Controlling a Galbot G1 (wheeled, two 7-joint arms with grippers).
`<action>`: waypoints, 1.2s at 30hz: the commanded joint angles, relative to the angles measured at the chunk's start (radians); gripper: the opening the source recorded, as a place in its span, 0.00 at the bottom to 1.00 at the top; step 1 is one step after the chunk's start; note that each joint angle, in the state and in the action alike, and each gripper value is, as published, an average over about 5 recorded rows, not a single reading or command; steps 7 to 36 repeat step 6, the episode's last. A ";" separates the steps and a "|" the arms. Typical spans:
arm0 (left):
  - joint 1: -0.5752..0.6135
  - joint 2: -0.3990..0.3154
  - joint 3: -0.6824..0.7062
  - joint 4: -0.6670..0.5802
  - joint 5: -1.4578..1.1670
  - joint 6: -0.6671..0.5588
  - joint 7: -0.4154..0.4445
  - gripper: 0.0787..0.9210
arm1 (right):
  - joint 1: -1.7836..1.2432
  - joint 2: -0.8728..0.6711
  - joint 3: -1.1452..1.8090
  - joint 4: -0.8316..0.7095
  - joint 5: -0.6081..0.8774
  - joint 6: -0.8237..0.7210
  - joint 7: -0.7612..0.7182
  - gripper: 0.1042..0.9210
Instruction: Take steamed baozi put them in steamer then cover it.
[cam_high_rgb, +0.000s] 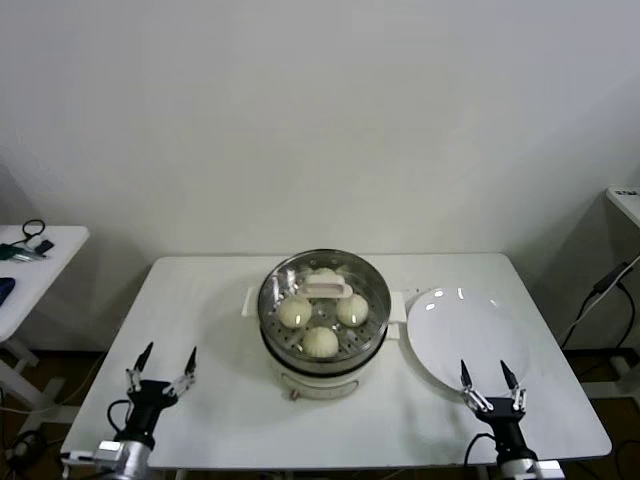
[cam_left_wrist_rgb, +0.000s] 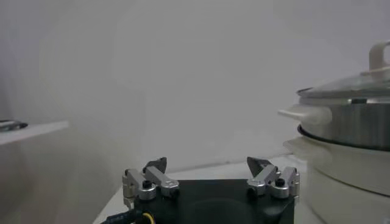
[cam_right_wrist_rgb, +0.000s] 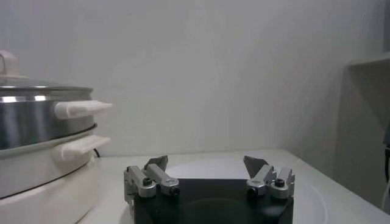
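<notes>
The steamer stands at the table's middle, a shiny steel basket on a white pot base. Three cream-white baozi show through the clear glass cover, which sits on the steamer with its white handle on top; a further bun lies partly hidden under that handle. My left gripper waits open and empty near the front left edge, apart from the steamer. My right gripper is open and empty at the front right, over the near rim of the white plate, with the steamer off to its side.
A flat white plate lies right of the steamer with nothing on it. A side table with dark items stands far left. Another white surface and a hanging cable are at the far right.
</notes>
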 joint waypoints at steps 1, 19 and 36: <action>0.013 -0.011 -0.011 0.051 -0.055 -0.053 0.009 0.88 | 0.004 -0.002 -0.003 -0.011 0.004 0.002 -0.003 0.88; 0.014 -0.015 -0.004 0.047 -0.052 -0.052 0.012 0.88 | 0.007 -0.003 -0.003 -0.009 0.005 0.002 -0.003 0.88; 0.014 -0.015 -0.004 0.047 -0.052 -0.052 0.012 0.88 | 0.007 -0.003 -0.003 -0.009 0.005 0.002 -0.003 0.88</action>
